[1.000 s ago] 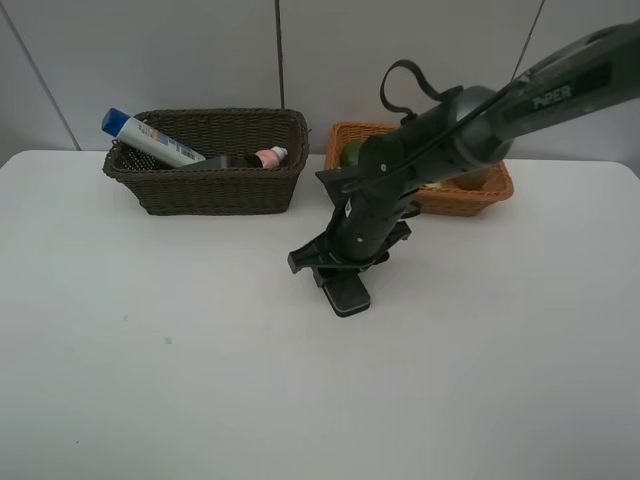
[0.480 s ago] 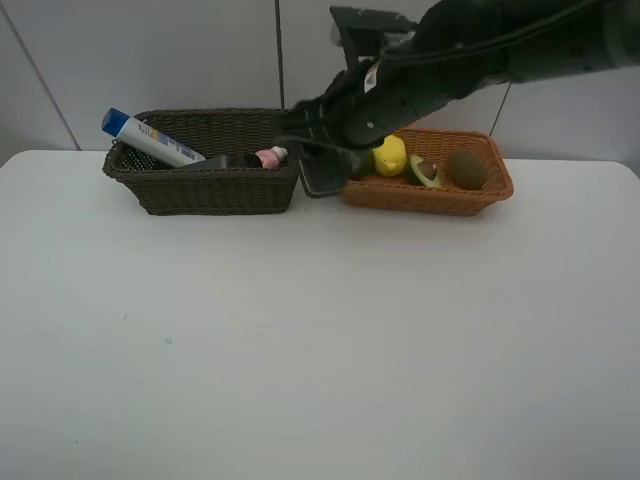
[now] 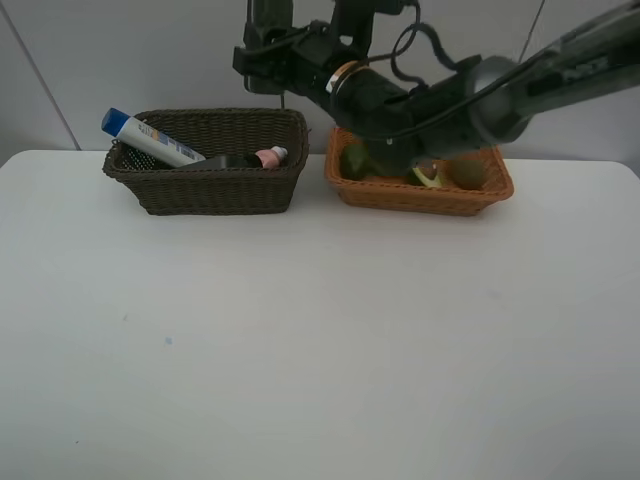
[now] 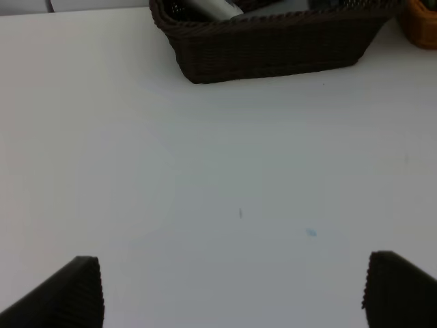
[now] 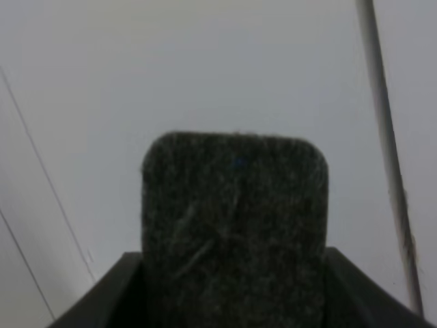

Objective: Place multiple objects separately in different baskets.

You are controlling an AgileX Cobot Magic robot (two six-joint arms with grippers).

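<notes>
At the back of the white bench [image 3: 300, 340] stand two wicker baskets side by side: the dark brown basket [image 3: 207, 187] holds a blue-capped white bottle [image 3: 150, 140] lying slantwise with its cap up over the left rim, plus a small pink bottle [image 3: 270, 157], while the orange-tan basket [image 3: 425, 195] shows a green fruit [image 3: 352, 160], a halved avocado [image 3: 428, 177] and a brown kiwi [image 3: 466, 172]. My right claw [image 3: 268, 40], raised above the dark basket's right end, is clamped on one flat black block [image 5: 234, 225], its long axis standing upright across the claw. My left claw [image 4: 232, 290] hangs wide open and empty over bare bench.
</notes>
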